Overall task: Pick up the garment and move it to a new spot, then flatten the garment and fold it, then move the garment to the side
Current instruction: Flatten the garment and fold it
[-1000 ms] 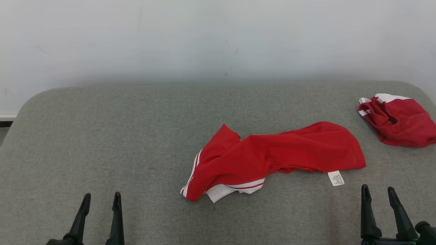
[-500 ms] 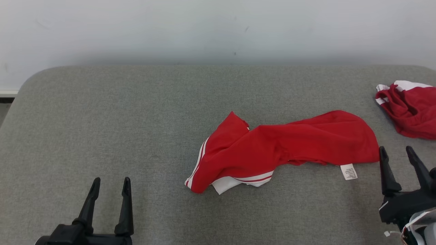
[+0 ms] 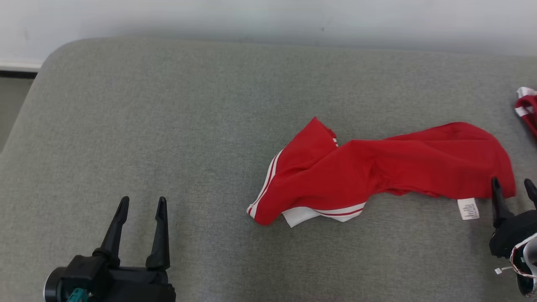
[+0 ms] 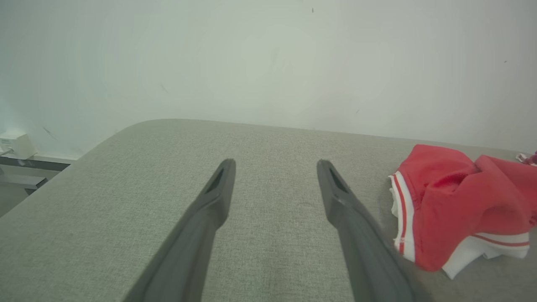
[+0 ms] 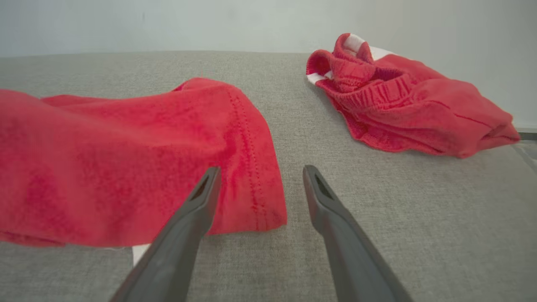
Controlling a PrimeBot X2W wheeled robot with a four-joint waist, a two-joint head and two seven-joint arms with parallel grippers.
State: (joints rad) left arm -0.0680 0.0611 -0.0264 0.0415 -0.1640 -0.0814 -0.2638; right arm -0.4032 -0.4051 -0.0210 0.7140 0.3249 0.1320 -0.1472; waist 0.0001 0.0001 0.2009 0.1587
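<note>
The garment [image 3: 377, 172] is red with white stripes and a white tag, lying crumpled and stretched left to right on the grey padded surface [image 3: 168, 126]. My right gripper [image 3: 512, 182] is open at the garment's right end, its left finger just over the hem and nothing between the fingers. In the right wrist view the garment's hem [image 5: 251, 167] lies under and beyond the open right gripper [image 5: 261, 168]. My left gripper [image 3: 143, 200] stands open over bare fabric, well left of the garment. The left wrist view has the garment's striped end [image 4: 453, 205] to the right of the open left gripper [image 4: 275, 162].
A second red and white garment [image 5: 402, 105] lies bunched at the far right, cut off by the head view's edge [image 3: 528, 109]. A pale wall [image 3: 268, 16] runs behind the surface. The surface's rounded left corner [image 3: 46, 63] drops off to the floor.
The head camera has tilted down and shifted. My right gripper has moved forward to the garment's right end. The left gripper has come a little forward. The garment has not moved.
</note>
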